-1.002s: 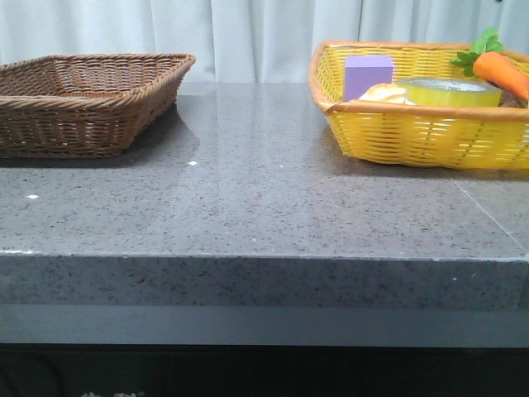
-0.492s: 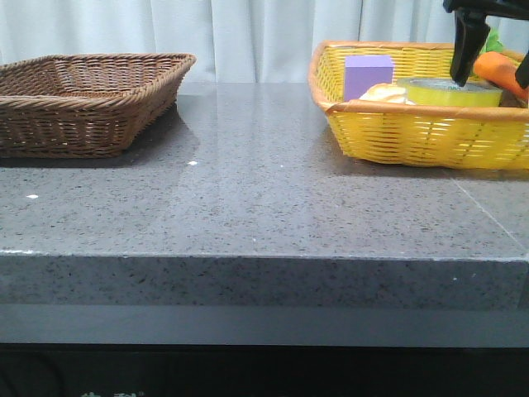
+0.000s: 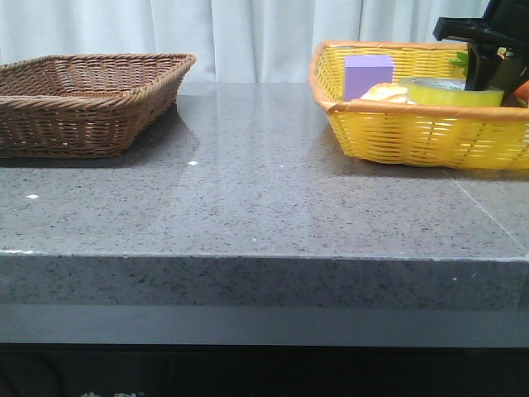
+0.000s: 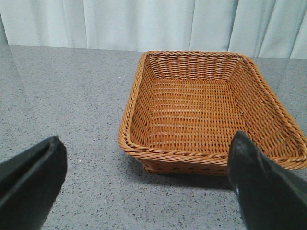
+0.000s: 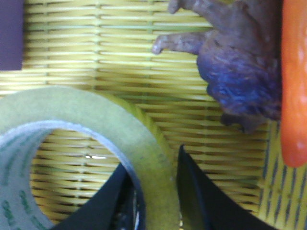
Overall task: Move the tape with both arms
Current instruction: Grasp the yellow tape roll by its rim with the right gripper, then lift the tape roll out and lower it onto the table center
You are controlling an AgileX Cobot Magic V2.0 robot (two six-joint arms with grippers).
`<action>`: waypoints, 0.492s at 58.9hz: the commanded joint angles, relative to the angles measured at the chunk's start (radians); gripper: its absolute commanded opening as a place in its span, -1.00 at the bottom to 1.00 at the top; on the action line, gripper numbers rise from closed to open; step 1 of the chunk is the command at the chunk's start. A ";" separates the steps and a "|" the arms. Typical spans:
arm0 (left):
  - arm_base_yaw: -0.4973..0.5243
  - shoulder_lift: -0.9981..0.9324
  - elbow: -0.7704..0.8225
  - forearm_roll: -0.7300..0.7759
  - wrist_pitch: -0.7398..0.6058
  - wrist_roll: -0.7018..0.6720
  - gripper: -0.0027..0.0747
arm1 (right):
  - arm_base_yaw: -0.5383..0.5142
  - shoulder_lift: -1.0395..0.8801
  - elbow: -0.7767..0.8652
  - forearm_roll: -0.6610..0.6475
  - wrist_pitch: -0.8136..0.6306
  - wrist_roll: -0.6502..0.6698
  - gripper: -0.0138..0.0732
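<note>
Right gripper (image 5: 151,201) jaws narrowly straddle the wall of the tape (image 5: 86,139) lying flat in the yellow basket (image 3: 421,136); keep them closed while lifting; left gripper (image 4: 144,191) jaws wide, empty.

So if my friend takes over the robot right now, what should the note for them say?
Right end effector: down in the yellow basket, one finger inside the tape ring and one outside, straddling its wall. It has just closed on the wall.
Left end effector: open, holding nothing, near the brown basket.
Tape: lying flat in the yellow basket, beside the purple block and the carrot.
Done: right arm has gripped the tape.
Left: lift it out, pass it to the left end effector, which probably sets it in the brown basket.
</note>
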 commanded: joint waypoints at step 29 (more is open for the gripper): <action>0.002 0.009 -0.028 0.002 -0.073 -0.002 0.81 | -0.005 -0.203 -0.033 -0.003 -0.042 -0.010 -0.49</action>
